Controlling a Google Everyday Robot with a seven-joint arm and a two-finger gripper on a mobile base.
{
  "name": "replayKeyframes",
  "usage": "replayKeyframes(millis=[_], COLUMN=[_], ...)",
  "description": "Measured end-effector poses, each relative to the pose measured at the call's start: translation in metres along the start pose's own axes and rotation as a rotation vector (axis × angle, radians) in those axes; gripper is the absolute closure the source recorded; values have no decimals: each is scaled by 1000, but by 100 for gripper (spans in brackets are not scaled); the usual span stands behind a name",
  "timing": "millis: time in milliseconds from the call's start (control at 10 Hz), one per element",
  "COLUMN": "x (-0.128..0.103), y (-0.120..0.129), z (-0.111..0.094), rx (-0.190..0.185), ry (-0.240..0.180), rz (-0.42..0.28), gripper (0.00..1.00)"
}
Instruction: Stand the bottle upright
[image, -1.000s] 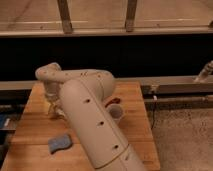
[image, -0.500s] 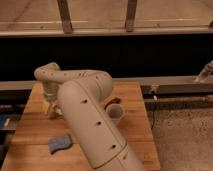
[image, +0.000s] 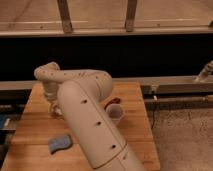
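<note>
Hand (image: 53, 109) sits low at the left of your table (image: 30, 127), presumably because the bottle lies there. The bottle itself is hidden beneath it, and you cannot tell whether the hand is clenched or released. A blue pad (image: 60, 142) lies nearby. Right of the arm (image: 90, 130), the cup (image: 114, 112) stands well apart.

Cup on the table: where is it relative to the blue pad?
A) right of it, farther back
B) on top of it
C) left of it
A: the cup stands right of and behind the blue pad; the hand is down at the table's left side.
</note>
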Motion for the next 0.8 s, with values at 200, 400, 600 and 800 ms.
replayKeyframes(millis=[200, 400, 600, 800], x=[0, -1, -4, -11], y=[2, 3, 2, 3], z=[0, -1, -8, -22], rx=[-1, -4, 2, 16], ry=[0, -7, -19, -38], rz=[-2, -3, -15, -32], gripper=[76, 96, 100, 100])
